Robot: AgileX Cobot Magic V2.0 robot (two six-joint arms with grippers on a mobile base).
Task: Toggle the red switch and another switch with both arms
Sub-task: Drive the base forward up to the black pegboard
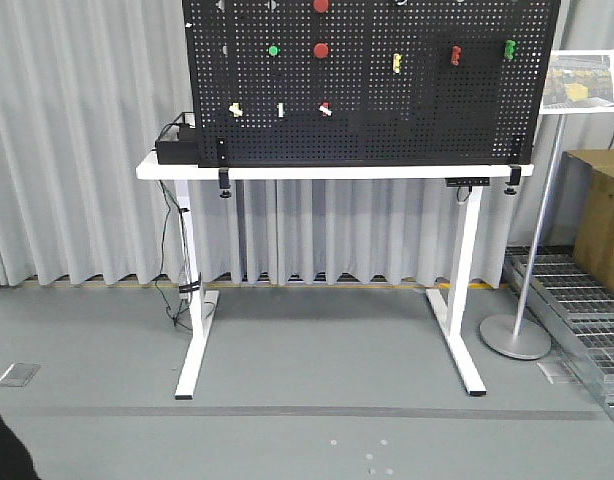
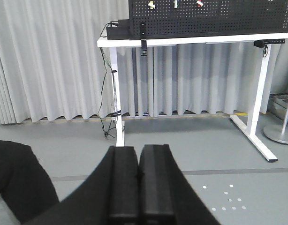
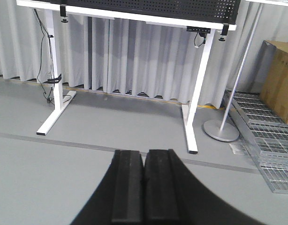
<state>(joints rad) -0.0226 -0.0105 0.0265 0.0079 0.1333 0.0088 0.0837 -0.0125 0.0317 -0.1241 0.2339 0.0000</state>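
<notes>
The red switch [image 1: 325, 109], a small toggle with a white lever, sits low on the black pegboard [image 1: 387, 120]. In the left wrist view the red switch [image 2: 199, 3] is at the top edge. Left of it in the same row is another switch [image 1: 235, 109], pale yellow, which the left wrist view [image 2: 152, 4] also catches. Both grippers hang low over the grey floor, far in front of the board. My left gripper [image 2: 139, 149] is shut with nothing in it. The right gripper [image 3: 144, 153] is shut too and holds nothing. The right wrist view shows neither switch.
The pegboard stands on a white table [image 1: 337, 172] with white legs. A white-green toggle [image 1: 281, 110], round red buttons [image 1: 320, 49] and other coloured switches also dot the board. A black box [image 1: 177, 148] with cables sits at the table's left. A sign stand [image 1: 517, 335], a cardboard box [image 1: 602, 220] and metal grates [image 1: 577, 310] stand right.
</notes>
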